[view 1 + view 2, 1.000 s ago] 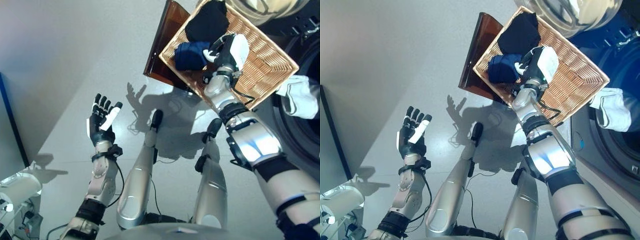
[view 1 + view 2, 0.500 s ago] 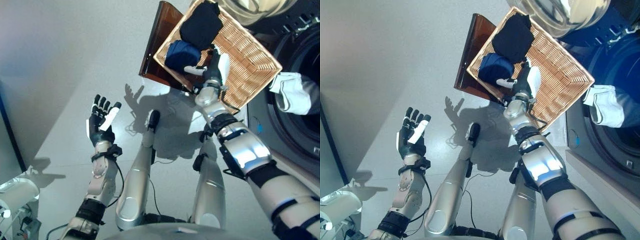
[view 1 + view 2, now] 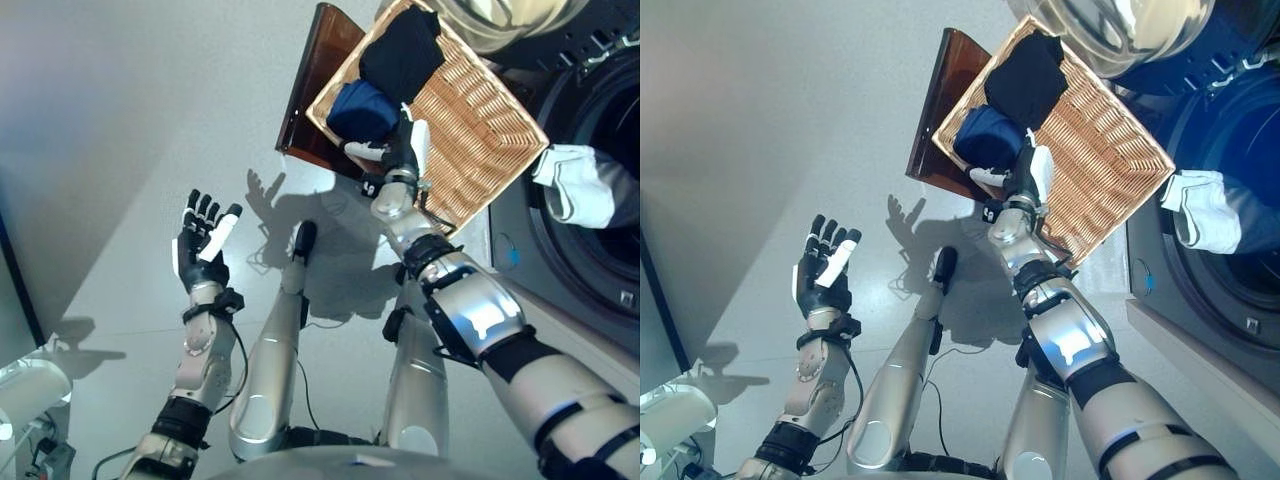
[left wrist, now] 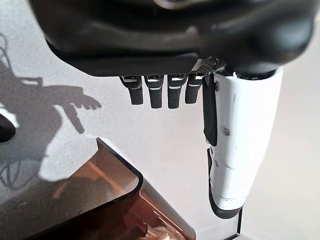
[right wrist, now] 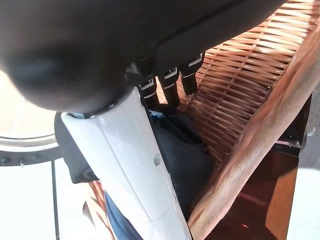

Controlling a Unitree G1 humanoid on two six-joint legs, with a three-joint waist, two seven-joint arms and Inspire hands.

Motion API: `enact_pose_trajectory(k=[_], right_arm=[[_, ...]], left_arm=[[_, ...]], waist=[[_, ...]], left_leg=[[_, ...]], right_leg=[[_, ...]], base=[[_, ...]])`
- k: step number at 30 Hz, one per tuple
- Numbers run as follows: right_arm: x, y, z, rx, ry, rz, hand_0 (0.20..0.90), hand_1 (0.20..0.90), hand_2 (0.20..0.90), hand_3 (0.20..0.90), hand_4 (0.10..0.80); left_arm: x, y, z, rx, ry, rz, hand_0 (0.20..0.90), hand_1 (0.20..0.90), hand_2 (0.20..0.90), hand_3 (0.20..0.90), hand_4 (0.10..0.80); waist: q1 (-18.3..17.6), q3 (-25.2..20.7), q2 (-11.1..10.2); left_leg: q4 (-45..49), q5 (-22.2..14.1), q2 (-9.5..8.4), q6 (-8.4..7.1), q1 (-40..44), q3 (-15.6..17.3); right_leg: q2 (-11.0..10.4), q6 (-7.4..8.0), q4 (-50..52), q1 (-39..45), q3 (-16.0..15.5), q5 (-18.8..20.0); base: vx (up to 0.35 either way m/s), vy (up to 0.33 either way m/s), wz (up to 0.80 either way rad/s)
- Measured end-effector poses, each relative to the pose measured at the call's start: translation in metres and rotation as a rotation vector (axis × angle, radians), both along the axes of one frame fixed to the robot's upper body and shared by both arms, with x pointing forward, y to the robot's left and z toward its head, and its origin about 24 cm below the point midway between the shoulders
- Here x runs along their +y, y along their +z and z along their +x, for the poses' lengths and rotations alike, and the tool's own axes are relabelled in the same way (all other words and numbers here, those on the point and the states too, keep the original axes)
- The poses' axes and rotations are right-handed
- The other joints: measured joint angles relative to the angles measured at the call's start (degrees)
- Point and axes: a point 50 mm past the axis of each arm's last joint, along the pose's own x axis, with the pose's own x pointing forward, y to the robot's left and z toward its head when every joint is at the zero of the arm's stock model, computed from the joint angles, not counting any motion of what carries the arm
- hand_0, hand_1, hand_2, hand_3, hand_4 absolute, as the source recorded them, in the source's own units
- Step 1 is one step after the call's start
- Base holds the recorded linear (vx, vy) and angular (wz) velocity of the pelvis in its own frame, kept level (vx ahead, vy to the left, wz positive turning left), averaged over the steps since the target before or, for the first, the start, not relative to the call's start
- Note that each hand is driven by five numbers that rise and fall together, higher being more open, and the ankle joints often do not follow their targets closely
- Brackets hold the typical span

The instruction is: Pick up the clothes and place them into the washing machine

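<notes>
Nearest, the left hand is held up over bare grey floor, palm raised and fingers spread straight, nothing in it; open floor lies all round it. Well apart, the right hand is reached over the near rim of the wicker basket, its fingers extended and loosely parted, its white-covered thumb stretched toward the navy garment. Whether the fingertips touch that cloth cannot be told, since in the right wrist view the hand's own bulk covers most of the dark folded cloth lying against the woven wall. The basket is seen resting on a brown stand, whose edge projects past the basket's near corner. A black garment is set further in, beside the navy one; the rest of the basket's floor is bare weave. Beyond, a white cloth is draped at the washing machine's dark opening, which is cut off by the frame edge. The machine's glass door is only partly shown.
</notes>
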Motion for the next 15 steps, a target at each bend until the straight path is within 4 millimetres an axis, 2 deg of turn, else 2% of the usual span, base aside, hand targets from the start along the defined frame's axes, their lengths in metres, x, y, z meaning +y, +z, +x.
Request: enact_pose_trajectory(k=[7,8,9,11,15], right_arm=[[0.0011,0.0006,0.0,0.0,0.001,0.029,0.9,0.9,0.9,0.9,0.8],[0.0013,0.0008,0.0,-0.001,0.001,0.032,0.606,0.606,0.606,0.606,0.59],[0.0012,0.0009,0.0,-0.001,0.0,0.033,0.381,0.381,0.381,0.381,0.429],[0.0006,0.0019,0.0002,-0.007,-0.005,0.034,0.2,0.2,0.2,0.2,0.3],[0.0002,0.004,0.0008,-0.014,-0.003,0.049,0.2,0.2,0.2,0.2,0.3]], left_arm=[[0.0005,0.0001,0.0001,0.001,0.004,0.0,0.9,0.9,0.9,0.9,0.8],[0.0006,0.0001,0.0001,0.001,0.004,0.0,0.9,0.9,0.9,0.9,0.8],[0.0007,0.0001,0.0001,0.001,0.004,0.0,0.9,0.9,0.9,0.9,0.8],[0.0007,0.0001,0.0001,0.001,0.004,0.0,0.9,0.9,0.9,0.9,0.8],[0.0007,-0.0004,0.0001,0.004,0.005,0.0,0.9,0.9,0.9,0.9,0.8]], waist=[[0.0,0.0,-0.1],[0.0,-0.1,-0.1],[0.0,-0.1,-0.1],[0.0,-0.1,-0.1],[0.1,-0.1,-0.2]], left_leg=[[0.2,-0.2,-0.01,0.0,-0.3,-0.1],[0.2,-0.2,0.0,0.0,-0.3,-0.2],[0.2,-0.2,-0.01,0.0,-0.4,-0.2],[0.4,-0.2,-0.02,-0.02,-0.6,-0.5],[0.6,-0.3,-0.02,-0.08,-0.9,-0.6]], right_leg=[[0.0,-0.02,0.0,-0.1,-0.1,0.0],[0.0,-0.03,0.0,-0.1,-0.1,0.0],[0.0,-0.03,-0.1,-0.1,-0.2,0.0],[0.0,-0.03,-0.1,-0.1,-0.3,0.0],[0.1,-0.03,-0.1,-0.1,-0.5,0.0]], base=[[0.0,0.0,0.0],[0.0,0.0,0.0],[0.0,0.0,0.0],[-0.004,0.002,0.02],[-0.002,0.001,0.01]])
